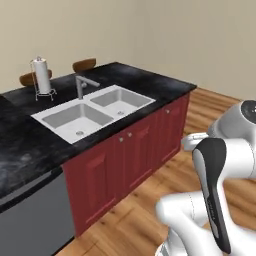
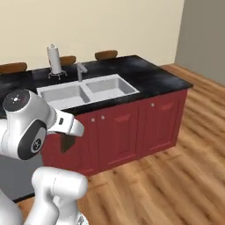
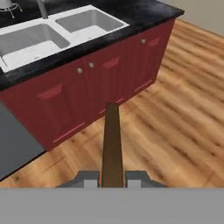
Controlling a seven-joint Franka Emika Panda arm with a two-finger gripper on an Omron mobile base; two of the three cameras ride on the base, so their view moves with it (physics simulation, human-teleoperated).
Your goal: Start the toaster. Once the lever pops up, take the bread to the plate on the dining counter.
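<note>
While folded low before the dining counter (image 2: 154, 79), end effector (image 3: 112, 178) clamping the bread (image 3: 112, 144).

Home kitchen: black marbled counter (image 1: 150, 80) on red cabinets (image 2: 132, 127), white 2-bowl sink (image 1: 92, 112) with faucet (image 1: 82, 85), paper-towel holder (image 1: 42, 76), wooden floor (image 2: 176, 184).

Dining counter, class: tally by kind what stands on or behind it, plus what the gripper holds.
Sink basins: 2
Faucet: 1
Paper towel holder: 1
Wooden stools: 3
Bread in gripper: 1
Total: 8
</note>
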